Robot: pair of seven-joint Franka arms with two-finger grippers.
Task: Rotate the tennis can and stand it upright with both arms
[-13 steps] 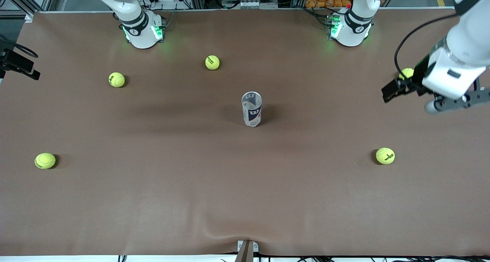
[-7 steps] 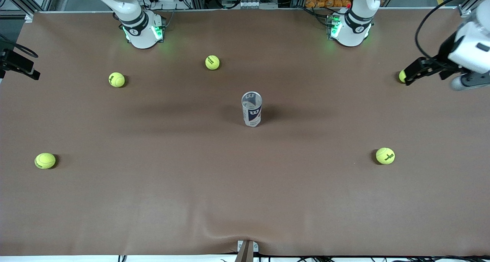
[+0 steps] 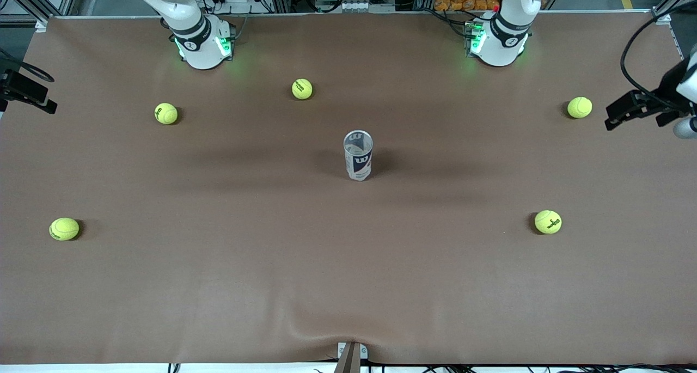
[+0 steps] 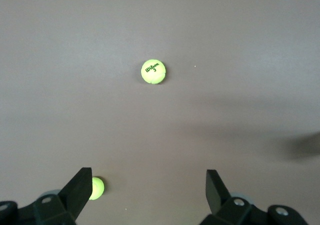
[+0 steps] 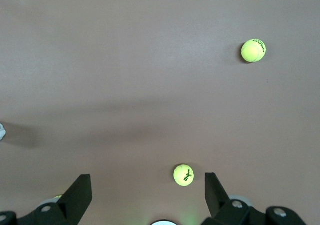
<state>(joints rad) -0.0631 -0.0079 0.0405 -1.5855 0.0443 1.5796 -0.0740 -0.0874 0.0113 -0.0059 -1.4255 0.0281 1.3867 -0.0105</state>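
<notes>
The slim clear plastic tennis can with its white, dark blue and red label and silver rim [image 3: 358,155] stands in the middle of the brown-covered bench [image 3: 272,286], between the two arm bases and nearer to the front camera than either. Its long axis runs vertically, open rim up and base on the bench, so by the look of it the uprighting is already done.

The left gripper [image 4: 146,186] hangs high over the left arm's end of the bench, close to the edge, with its black fingers spread wide and nothing between them. The can lies well apart from it, toward the bench's middle. A yellow-green tennis ball [image 3: 579,107] sits on the bench just beside the spot under that gripper.

The right gripper [image 5: 145,186] is partly in the front view, at its far left edge; its wrist camera shows it high over the bench, fingers likewise spread and empty, with two more tennis balls [image 5: 183,175] below. Neither arm is plainly nearer to the can.
</notes>
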